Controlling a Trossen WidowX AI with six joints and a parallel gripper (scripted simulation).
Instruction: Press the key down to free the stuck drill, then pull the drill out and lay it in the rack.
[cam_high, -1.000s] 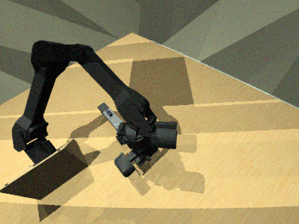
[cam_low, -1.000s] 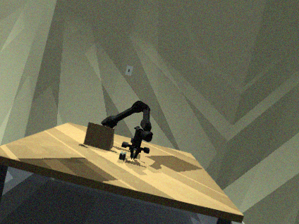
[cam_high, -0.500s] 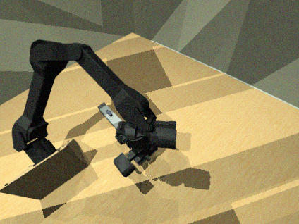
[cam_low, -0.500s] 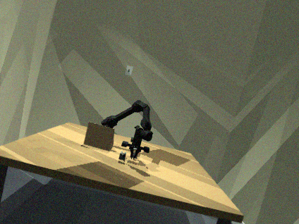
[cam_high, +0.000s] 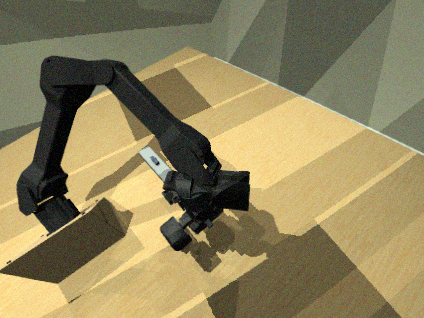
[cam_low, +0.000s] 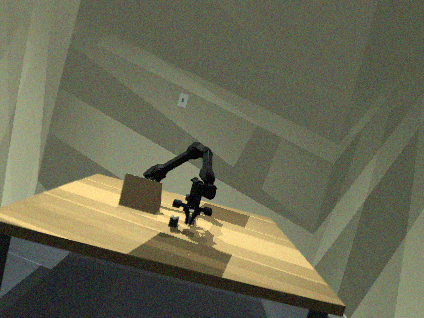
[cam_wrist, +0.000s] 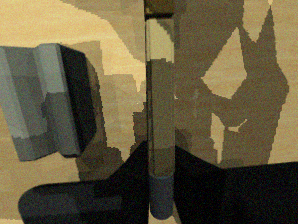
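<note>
Fingers nearly closed, clamped on the thin drill (cam_wrist: 160, 125), held above the worktop (cam_high: 310, 150) mid-span, well off its edges.

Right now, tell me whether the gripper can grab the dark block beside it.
Probably not: the gripper is shut on the thin rod, though the dark block lies close, nothing between.
</note>
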